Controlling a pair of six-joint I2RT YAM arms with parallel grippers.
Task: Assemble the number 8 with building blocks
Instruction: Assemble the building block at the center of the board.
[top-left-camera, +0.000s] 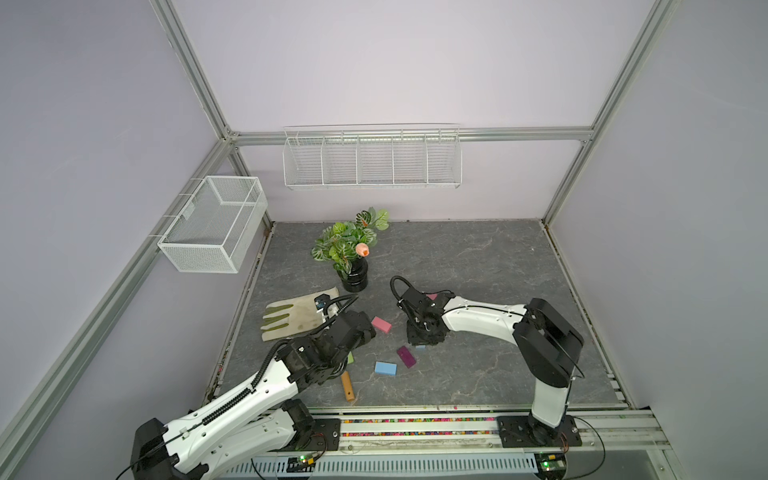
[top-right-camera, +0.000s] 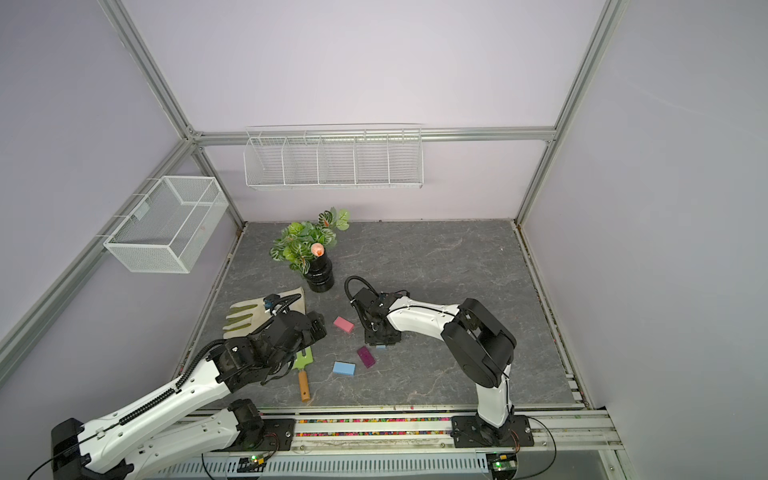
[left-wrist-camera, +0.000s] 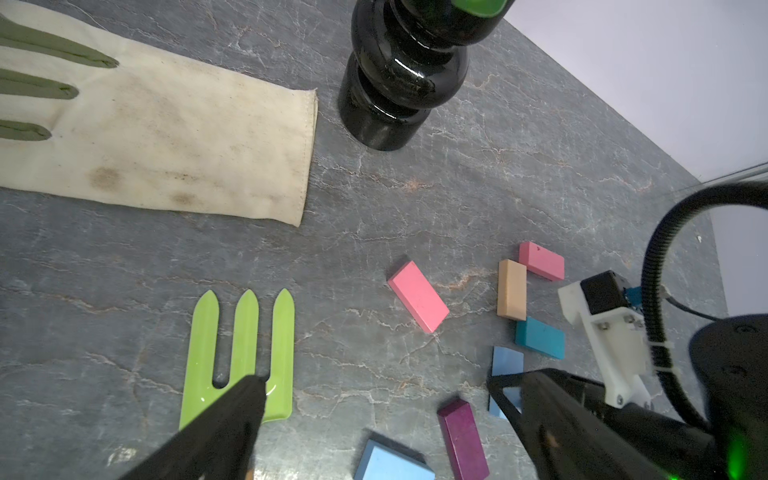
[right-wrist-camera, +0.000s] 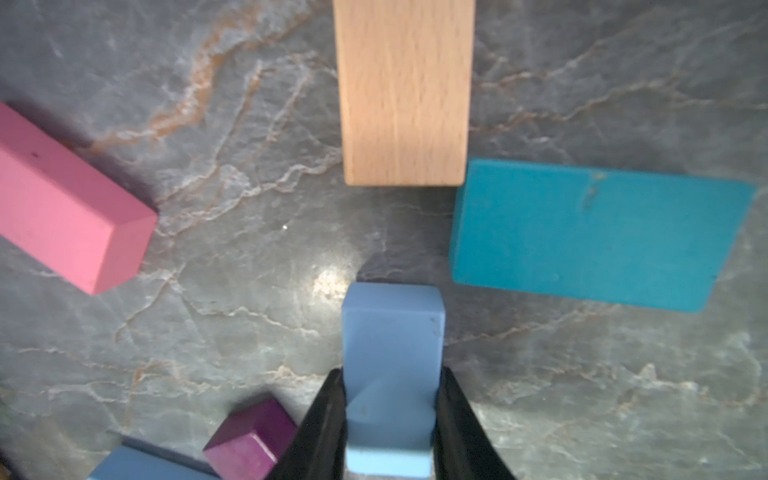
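Grey marbled desk (right-wrist-camera: 208, 291) is carrying loose blocks toward its front edge. The right gripper (right-wrist-camera: 390, 386) is pinching the light blue block (right-wrist-camera: 392, 332), jaws narrow, just beside the teal block (right-wrist-camera: 590, 232) and tan block (right-wrist-camera: 403, 95). The purple block (right-wrist-camera: 249, 440) is crowding one finger. The left gripper (left-wrist-camera: 374, 380) is hanging wide open over the green fork (left-wrist-camera: 241, 353). Further back, a glove (left-wrist-camera: 166, 137) is lying and a vase (left-wrist-camera: 399, 83) is standing. Lilac walls (top-left-camera: 374, 62), wire baskets (top-left-camera: 372, 162).

The tan block (right-wrist-camera: 403, 91), teal block (right-wrist-camera: 590, 237), light blue block (right-wrist-camera: 392, 353) and purple block (right-wrist-camera: 249, 440) are plain. The table (right-wrist-camera: 232, 266) is grey, marble-veined.
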